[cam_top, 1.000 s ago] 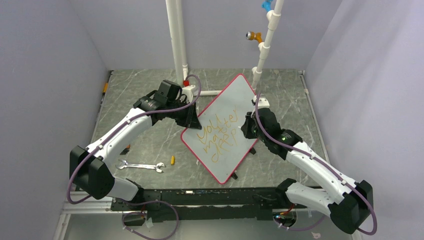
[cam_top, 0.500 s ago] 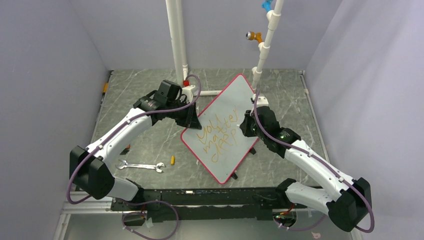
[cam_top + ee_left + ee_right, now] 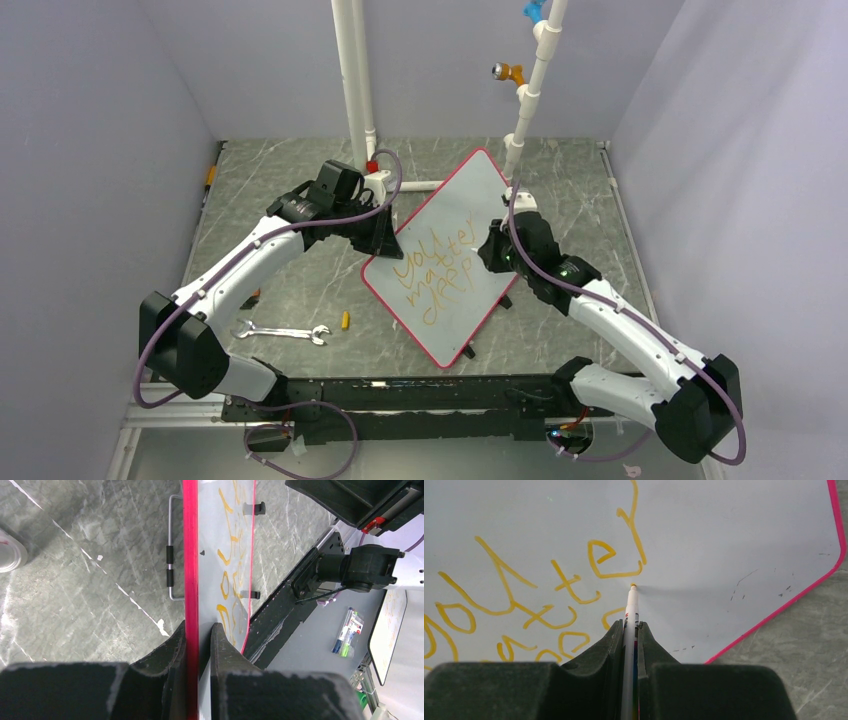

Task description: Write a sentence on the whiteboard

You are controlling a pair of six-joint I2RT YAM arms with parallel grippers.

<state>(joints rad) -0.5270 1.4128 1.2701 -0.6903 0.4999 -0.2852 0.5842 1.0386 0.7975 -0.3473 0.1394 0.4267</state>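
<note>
The whiteboard (image 3: 470, 195) lies tilted at the table's centre, pale grey with a red rim. The sentence (image 3: 432, 275) is orange-yellow lettering in slanted lines on its near half. My left gripper (image 3: 385, 232) is shut on the board's left edge; in the left wrist view (image 3: 199, 630) its jaws pinch the red rim (image 3: 190, 555). My right gripper (image 3: 490, 250) is shut on a white marker (image 3: 630, 610). The marker's orange tip touches the board (image 3: 724, 540) close to the end of the word "matter".
A silver wrench (image 3: 282, 332) and a small orange-yellow cap (image 3: 346, 320) lie on the marble table left of the board. Two white pipes (image 3: 352, 80) (image 3: 530, 80) stand behind it. A wire stand (image 3: 172, 545) shows under the board.
My right gripper has shifted slightly left and farther along the board with the marker. The left arm and the board have not moved.
</note>
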